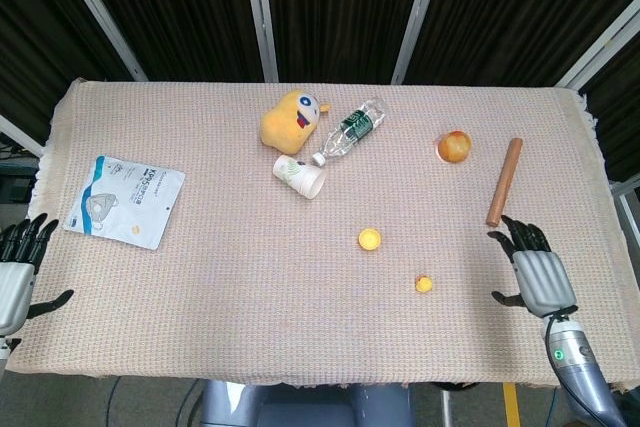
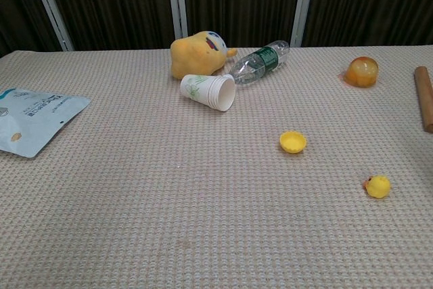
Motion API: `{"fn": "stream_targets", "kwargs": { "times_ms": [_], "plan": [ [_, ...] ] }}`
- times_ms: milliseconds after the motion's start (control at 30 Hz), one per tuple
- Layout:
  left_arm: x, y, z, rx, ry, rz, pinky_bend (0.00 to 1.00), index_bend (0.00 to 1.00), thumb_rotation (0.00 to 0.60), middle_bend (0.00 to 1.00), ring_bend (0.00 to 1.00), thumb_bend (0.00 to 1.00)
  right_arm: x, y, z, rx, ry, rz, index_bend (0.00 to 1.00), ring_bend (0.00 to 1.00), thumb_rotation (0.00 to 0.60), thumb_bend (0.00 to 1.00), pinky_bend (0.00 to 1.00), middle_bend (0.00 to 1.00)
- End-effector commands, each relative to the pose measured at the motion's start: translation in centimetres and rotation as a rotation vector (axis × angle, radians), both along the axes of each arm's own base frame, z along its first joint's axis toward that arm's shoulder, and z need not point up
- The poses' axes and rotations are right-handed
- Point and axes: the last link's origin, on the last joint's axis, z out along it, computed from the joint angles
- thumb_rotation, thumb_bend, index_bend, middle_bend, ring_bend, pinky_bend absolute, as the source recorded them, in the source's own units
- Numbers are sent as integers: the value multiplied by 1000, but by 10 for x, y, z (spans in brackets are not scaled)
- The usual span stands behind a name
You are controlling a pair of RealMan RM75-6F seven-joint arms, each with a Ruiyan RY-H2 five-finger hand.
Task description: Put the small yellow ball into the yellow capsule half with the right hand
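Beige woven cloth covers the table point(image 1: 200, 277). The small yellow ball point(image 1: 424, 284) lies on the cloth in the near right part, free of any hand. The yellow capsule half point(image 1: 369, 239) rests open side up a little farther back and to the left of the ball, apart from it. The right hand point(image 1: 537, 272) hovers over the near right edge of the table, to the right of the ball, fingers spread and holding nothing; it appears in the head view only. The left hand point(image 1: 18, 267) sits off the near left edge, fingers apart and likewise empty. Near the back centre, a yellow plush toy point(image 1: 289, 120), a clear plastic bottle point(image 1: 349, 129) on its side and a tipped paper cup point(image 1: 300, 176) lie close together. An orange capsule point(image 1: 454, 146) and a wooden rod point(image 1: 504, 182) lie at the right. A white packet point(image 1: 125, 200) lies flat at the left.
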Motion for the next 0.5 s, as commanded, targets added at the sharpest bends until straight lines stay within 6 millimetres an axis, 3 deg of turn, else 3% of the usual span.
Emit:
{"fn": "stream_targets", "kwargs": {
  "times_ms": [33, 267, 500],
  "plan": [
    [0, 0, 0, -1, -5, 2, 76, 0, 600, 0, 0, 0, 27, -10, -29, 42, -3, 46, 184, 0, 600, 0, 0, 0],
    [-1, 0, 0, -2, -12, -4, 76, 0, 600, 0, 0, 0, 52, -26, -75, 96, -21, 43, 245, 0, 600, 9, 0, 0],
    [-1, 1, -1, -7, -16, -9, 76, 0, 600, 0, 0, 0, 61, -31, -105, 108, -62, -9, 293, 0, 600, 84, 0, 0]
  ]
}}
